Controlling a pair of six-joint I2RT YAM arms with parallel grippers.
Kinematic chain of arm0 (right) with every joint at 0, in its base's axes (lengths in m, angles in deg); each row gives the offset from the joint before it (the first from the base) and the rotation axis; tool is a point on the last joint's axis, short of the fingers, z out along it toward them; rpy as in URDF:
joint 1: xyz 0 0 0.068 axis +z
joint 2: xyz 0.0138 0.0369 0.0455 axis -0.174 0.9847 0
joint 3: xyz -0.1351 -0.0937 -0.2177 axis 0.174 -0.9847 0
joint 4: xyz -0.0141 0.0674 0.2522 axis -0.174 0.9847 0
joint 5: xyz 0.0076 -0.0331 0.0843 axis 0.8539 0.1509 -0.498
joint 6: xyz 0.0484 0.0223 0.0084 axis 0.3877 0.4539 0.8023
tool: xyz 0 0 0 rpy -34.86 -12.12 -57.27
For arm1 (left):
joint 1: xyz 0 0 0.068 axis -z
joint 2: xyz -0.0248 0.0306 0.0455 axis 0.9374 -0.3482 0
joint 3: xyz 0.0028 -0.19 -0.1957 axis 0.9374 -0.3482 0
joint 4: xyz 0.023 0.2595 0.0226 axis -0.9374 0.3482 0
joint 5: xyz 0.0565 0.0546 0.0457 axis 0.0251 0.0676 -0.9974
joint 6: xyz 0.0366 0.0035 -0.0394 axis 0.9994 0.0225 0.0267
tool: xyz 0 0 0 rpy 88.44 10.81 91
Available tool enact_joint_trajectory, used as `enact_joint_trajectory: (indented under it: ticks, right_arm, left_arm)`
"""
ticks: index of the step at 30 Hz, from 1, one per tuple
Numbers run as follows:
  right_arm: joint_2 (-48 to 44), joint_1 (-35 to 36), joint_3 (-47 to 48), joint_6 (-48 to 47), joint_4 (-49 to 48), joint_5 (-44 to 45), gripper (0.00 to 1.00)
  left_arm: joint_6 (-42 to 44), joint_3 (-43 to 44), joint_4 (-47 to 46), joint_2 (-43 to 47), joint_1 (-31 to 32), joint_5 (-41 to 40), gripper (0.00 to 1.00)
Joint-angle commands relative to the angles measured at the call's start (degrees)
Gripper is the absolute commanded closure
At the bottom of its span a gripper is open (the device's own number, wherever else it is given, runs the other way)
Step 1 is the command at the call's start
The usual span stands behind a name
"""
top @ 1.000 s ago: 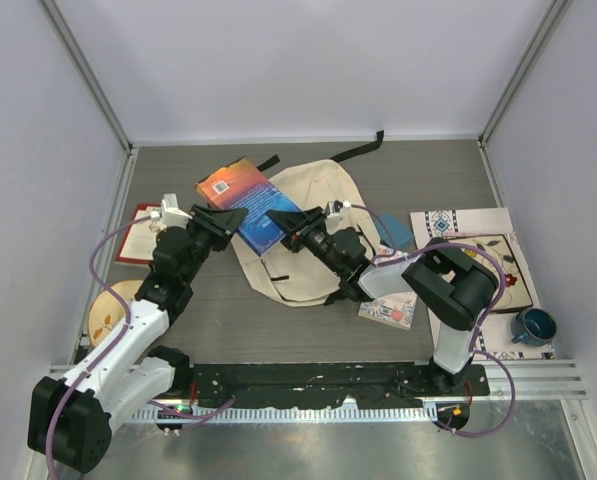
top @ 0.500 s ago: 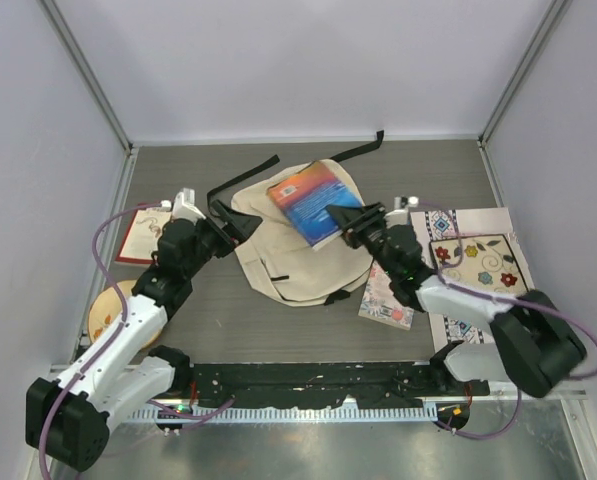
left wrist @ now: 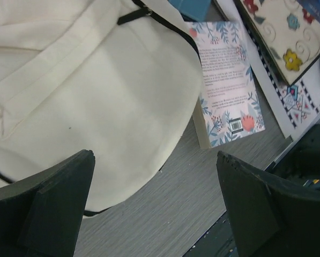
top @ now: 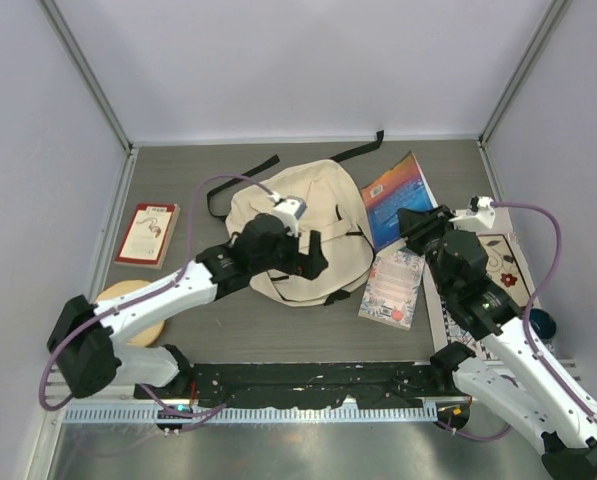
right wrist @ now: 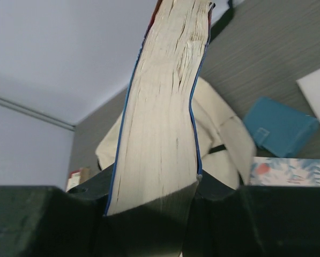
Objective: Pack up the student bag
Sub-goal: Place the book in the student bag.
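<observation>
Your left gripper (left wrist: pixel 154 156) hovers wide open, empty, over the student bag (top: pixel 318 195) mid-table; your right gripper (top: pixel 421 222), beside it, clamps a blue book (right wrist: pixel 160 107) (page edges visible only from its wrist).

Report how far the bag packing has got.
Done: nothing visibly packed; the student bag lies flat. In hand: the right gripper clamps the blue book beside the bag, and the left gripper hangs open over it. Left: that book, plus the floral book and red book, both outside it.
</observation>
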Motion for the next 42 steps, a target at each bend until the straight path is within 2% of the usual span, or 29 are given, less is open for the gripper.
enact_joint_trajectory:
  ticks: [1, 6, 10, 18, 24, 33, 36, 42]
  right_arm:
    - [-4.0, -0.2, 7.7, -6.5, 4.3, 6.8, 0.99]
    - [-5.4, -0.2, 9.2, -6.3, 9.8, 7.8, 0.99]
    - [-7.9, -0.2, 9.1, -6.1, 11.7, 9.1, 0.99]
    - [-10.0, -0.1, 9.8, -5.7, 15.6, 10.4, 0.99]
    - [-10.0, -0.2, 9.3, -5.2, 15.7, 9.8, 0.99]
    - [-10.4, -0.2, 8.0, -3.4, 16.0, 8.8, 0.99]
    - [-10.3, -0.2, 7.7, -2.9, 16.5, 8.4, 0.99]
    - [-10.3, -0.2, 6.8, -1.8, 16.5, 7.6, 0.99]
  left_arm:
    - [11.5, 7.6, 4.0, -7.7, 6.0, -2.6, 0.0]
    - [17.5, 14.3, 8.9, -16.7, 10.7, -3.8, 0.01]
    - [18.6, 18.2, 12.4, -22.6, 11.8, -3.8, 0.08]
    - [18.4, 19.0, 11.8, -26.6, 12.9, -3.2, 0.09]
    - [18.2, 19.5, 11.7, -29.5, 13.0, -4.8, 0.17]
    - [18.2, 20.1, 11.1, -30.5, 13.0, -6.6, 0.46]
    - [18.1, 19.9, 10.8, -30.1, 13.0, -6.8, 0.61]
    - [17.8, 19.9, 11.0, -30.3, 13.0, -7.5, 0.76]
